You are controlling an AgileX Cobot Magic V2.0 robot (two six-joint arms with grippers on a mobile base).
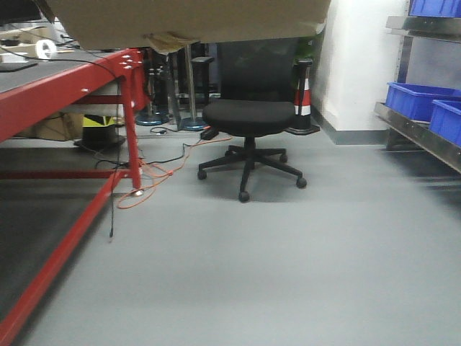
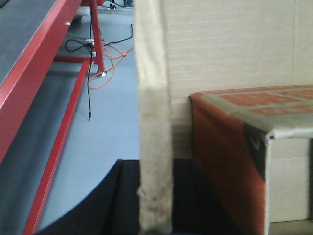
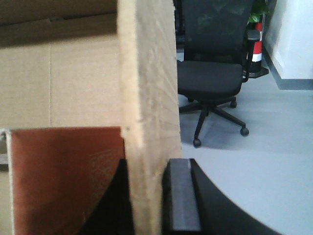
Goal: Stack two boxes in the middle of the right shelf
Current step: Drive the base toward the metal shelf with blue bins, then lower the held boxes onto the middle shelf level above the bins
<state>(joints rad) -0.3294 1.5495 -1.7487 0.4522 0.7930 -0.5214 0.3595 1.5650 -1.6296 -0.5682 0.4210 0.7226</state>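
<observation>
The cardboard box (image 1: 187,18) hangs in the air, resting on nothing. Its underside fills the top of the front view, and a tape scrap (image 1: 169,40) dangles from it. It is carried by two walls. The left hand (image 2: 155,205) pinches one upright wall between dark fingers (image 2: 120,205), and the right hand (image 3: 149,205) pinches another, one pad (image 3: 183,196) flat against the board. Gripping both sides likely keeps the wide box level for travel. An orange-faced carton (image 2: 225,161) sits inside, against the wall. The right shelf (image 1: 414,132), holding blue bins (image 1: 421,101), stands well apart across open floor (image 1: 288,274). An office chair (image 1: 252,115) and a red-framed surface (image 1: 65,90) lie ahead. Stacking has not yet begun, I judge.
</observation>
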